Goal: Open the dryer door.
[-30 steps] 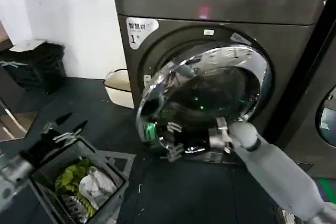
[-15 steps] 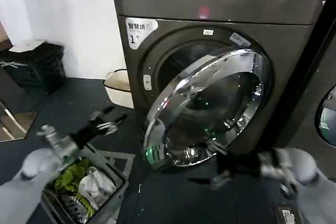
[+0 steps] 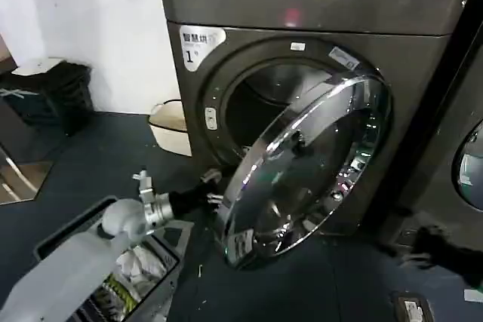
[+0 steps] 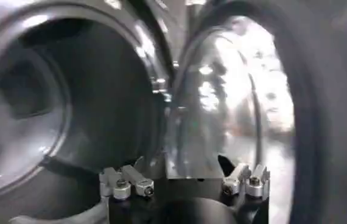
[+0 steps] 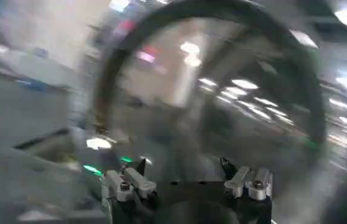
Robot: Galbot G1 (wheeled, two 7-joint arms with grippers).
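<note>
Head view: chrome-ringed round dark-glass dryer door [image 3: 306, 167] stands half open on the dark grey-bronze dryer [image 3: 317, 5]. Left claw [image 3: 207, 195], fingers apart, sits at its free edge. Next: swing it wider. Right claw [image 3: 430, 250]: open, empty.

Behind the black left gripper [image 3: 205, 192] sits a silver wrist collar, then a smooth, rounded pale-grey arm casing.

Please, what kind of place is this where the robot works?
Probably a laundry room or self-service laundromat. The dryer wears a numbered "1" sticker, a second, similar machine stands right beside it, and a basket of laundry sits on the floor in front.
</note>
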